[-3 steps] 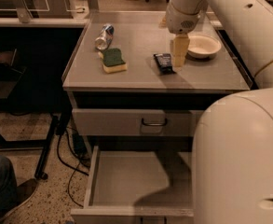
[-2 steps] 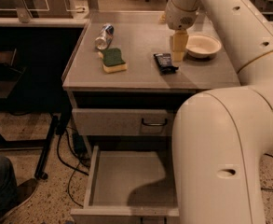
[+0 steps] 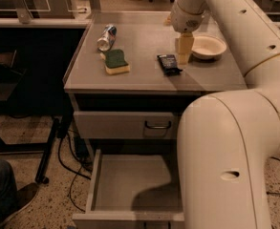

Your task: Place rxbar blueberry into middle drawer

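Smooth grey countertop (image 3: 144, 79) | flat dark rxbar blueberry (image 3: 169, 63) just beside pincer (image 3: 183, 60), grip state unclear | shallow middle drawer (image 3: 130, 185) open

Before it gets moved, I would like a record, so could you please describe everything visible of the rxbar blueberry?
The rxbar blueberry is a small, flat, dark rectangular packet with pale print. It lies flat on the grey countertop, right of the sponge. The tool hangs just beside its right edge; whether they touch cannot be told.
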`<state>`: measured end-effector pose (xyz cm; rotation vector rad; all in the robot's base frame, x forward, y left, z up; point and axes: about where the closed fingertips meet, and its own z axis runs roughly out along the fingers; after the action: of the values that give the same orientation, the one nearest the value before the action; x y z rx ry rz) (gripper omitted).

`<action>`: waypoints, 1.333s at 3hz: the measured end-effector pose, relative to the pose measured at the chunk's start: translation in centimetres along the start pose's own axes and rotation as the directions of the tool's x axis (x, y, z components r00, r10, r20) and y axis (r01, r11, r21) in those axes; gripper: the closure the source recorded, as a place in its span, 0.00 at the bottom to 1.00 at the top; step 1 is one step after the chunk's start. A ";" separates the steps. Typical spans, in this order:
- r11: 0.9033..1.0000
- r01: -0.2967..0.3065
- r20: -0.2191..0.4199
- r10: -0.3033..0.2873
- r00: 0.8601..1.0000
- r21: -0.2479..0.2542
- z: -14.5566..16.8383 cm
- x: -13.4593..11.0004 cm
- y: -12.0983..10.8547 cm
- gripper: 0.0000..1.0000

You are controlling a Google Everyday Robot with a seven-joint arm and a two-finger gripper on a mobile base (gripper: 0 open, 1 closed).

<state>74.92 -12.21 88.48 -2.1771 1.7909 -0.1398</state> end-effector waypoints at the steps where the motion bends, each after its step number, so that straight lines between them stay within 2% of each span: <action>1: 1.000 -0.010 -0.008 0.009 1.000 -0.029 1.5 1.8 0.4 0.00; 2: 0.999 -0.011 -0.008 0.010 1.000 -0.030 1.6 1.9 0.3 0.00; 3: 1.000 0.012 0.001 -0.012 1.000 -0.013 2.3 1.3 -0.5 0.00; 4: 0.999 0.030 0.005 -0.030 1.000 -0.022 3.1 0.6 -0.9 0.00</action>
<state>76.70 -12.08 85.75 -2.2179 1.7659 -0.1218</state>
